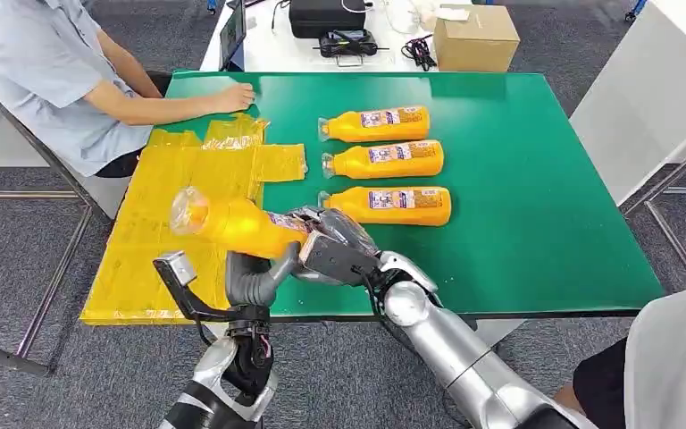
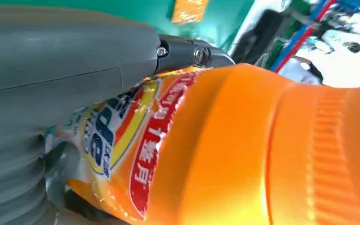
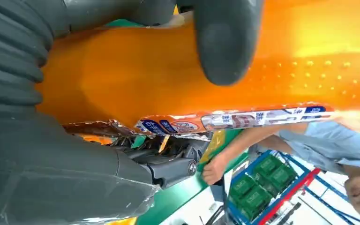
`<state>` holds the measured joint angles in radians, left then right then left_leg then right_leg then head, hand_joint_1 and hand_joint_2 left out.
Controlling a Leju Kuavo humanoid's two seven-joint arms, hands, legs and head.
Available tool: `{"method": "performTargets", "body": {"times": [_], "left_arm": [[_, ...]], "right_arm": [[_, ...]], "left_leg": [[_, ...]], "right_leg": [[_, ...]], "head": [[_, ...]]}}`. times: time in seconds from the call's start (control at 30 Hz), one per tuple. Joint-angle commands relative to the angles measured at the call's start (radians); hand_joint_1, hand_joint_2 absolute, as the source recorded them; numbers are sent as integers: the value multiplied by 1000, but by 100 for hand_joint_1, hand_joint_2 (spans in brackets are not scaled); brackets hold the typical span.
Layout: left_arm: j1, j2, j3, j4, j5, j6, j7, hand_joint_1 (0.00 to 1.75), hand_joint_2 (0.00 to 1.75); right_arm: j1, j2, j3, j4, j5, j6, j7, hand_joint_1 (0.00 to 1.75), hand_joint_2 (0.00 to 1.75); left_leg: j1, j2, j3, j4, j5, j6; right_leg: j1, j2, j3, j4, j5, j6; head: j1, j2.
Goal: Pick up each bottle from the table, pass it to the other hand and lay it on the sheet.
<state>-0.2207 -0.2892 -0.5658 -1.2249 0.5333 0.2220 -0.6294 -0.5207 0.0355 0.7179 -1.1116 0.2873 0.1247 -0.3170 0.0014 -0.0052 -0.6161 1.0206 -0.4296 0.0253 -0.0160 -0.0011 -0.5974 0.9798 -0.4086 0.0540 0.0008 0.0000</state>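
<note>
Fingers of both hands close on one orange bottle (image 1: 232,223) held in the air above the table's near edge: right hand (image 1: 339,246) at the label end, left hand (image 1: 255,277) beneath. Judged mid-handover. Yellow sheet (image 1: 156,259) carries no bottle; three bottles (image 1: 384,165) lie on the green table (image 1: 545,206), awaiting pickup

Lab or office, grey carpet (image 1: 18,259), green table (image 1: 536,214), cardboard box (image 1: 475,36), seated person (image 1: 54,71)

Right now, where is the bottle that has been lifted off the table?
In the head view the bottle is held between both robot hands, right and left, above the yellow sheet near the table's front edge.
</note>
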Motion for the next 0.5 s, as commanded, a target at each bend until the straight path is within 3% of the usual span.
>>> {"method": "performTargets", "body": {"times": [0.03,0.27,0.3,0.37,0.4,0.43,0.47,0.5], "left_arm": [[-33,7,49,-25,-10,28,-21,175,175],[-40,5,42,-11,-20,42,-30,175,175],[-43,5,41,-9,-23,47,-32,175,175],[-49,3,42,-1,-27,62,-34,175,175],[-52,3,42,3,-35,76,-39,175,175],[-53,3,42,5,-36,78,-40,175,175],[-54,2,43,9,-35,81,-39,175,175],[-56,3,42,11,-34,81,-38,175,175]], "right_arm": [[-14,-14,73,4,-13,16,-14,175,175],[-16,-14,75,15,-19,15,-16,175,175],[-17,-14,74,16,-21,15,-17,171,175],[-20,-11,67,22,-28,12,-16,159,175],[-22,-10,65,25,-28,10,-16,145,175],[-22,-10,64,26,-28,9,-16,99,175],[-19,-8,57,27,-31,1,-14,23,175],[-19,-7,55,28,-31,1,-14,23,175]], "left_leg": [[0,1,3,-1,-1,-1],[0,0,2,-1,-1,-1],[1,1,7,-1,-2,-2],[0,0,3,0,-1,-1],[0,0,4,-1,-1,-1],[1,0,3,0,-1,-1],[0,0,2,-1,-1,-1],[0,0,2,0,0,-1]], "right_leg": [[0,1,3,0,-1,-2],[0,0,2,-1,0,-1],[1,0,7,-1,-2,-3],[1,0,3,0,-1,-2],[1,0,4,0,-1,-2],[1,0,3,0,-1,-2],[0,0,2,0,-1,-1],[0,0,2,-1,0,-1]], "head": [[0,0],[0,0],[1,0],[0,0],[1,0],[0,0],[0,0],[1,0]]}}
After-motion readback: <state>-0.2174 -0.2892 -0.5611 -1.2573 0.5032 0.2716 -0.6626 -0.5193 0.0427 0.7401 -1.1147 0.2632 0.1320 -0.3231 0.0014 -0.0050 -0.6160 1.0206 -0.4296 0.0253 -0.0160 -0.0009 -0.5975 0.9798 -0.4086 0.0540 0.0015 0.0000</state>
